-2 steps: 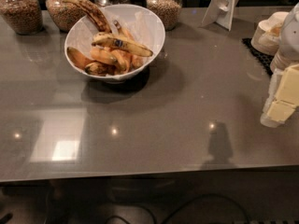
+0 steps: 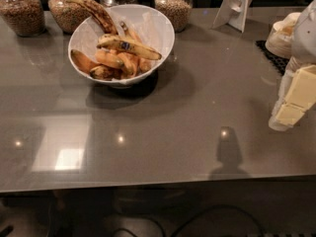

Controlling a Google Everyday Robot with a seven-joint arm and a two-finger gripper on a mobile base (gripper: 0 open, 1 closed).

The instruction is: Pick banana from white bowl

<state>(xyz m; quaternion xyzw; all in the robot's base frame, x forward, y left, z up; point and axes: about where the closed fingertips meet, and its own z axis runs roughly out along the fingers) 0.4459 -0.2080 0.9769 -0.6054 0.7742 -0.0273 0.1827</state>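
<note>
The white bowl (image 2: pixel 153 31) stands at the back left of the grey counter. The banana (image 2: pixel 129 47), long, yellow and brown-spotted with a small dark sticker, lies across the top of the pile in it. A blackened brown banana (image 2: pixel 98 13) leans up over the back rim. Shorter orange-yellow bananas (image 2: pixel 116 60) lie underneath. My gripper (image 2: pixel 292 107), cream coloured, hangs at the right edge of the view, far right of the bowl and well above the counter. It holds nothing that shows.
Several glass jars of grain (image 2: pixel 22 11) line the back edge behind the bowl. A white card stand (image 2: pixel 236 4) is at the back right. Stacked cream bowls (image 2: pixel 282 36) sit on a dark mat (image 2: pixel 270 57) near my arm.
The view has not shifted, so the bowl sits in the same place in frame. My gripper stays at the right edge; the bananas have not moved.
</note>
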